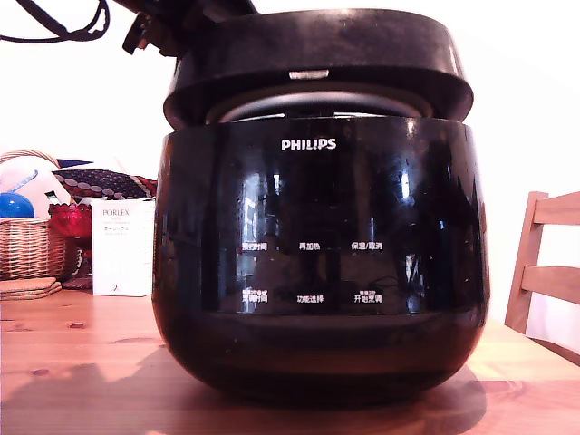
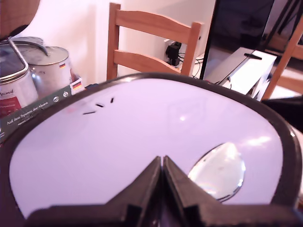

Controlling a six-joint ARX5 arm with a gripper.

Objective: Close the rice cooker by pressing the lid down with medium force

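A large glossy black cooker (image 1: pixel 317 263) sits on a wooden counter (image 1: pixel 82 362) and fills most of the exterior view. White "PHILIPS" lettering and rows of white Chinese button labels mark its front. The lid (image 1: pixel 317 68) rests low over the cooker but is not fully shut: a gap shows between lid and body, with a band of silver metal visible inside it. The arm reaches the lid from behind, at the exterior view's left of the lid's top.

In the wrist view the tool (image 2: pixel 162 163) has its two dark fingers (image 2: pixel 144 187) pressed together, tips touching, gripping nothing. The tips lie against or just above the lid's shiny top; contact cannot be confirmed.

To the exterior view's left of the cooker stand a white box (image 1: pixel 122 246) and a wicker basket (image 1: pixel 32 245). To the cooker's right in that view is a wooden chair (image 1: pixel 544 272).
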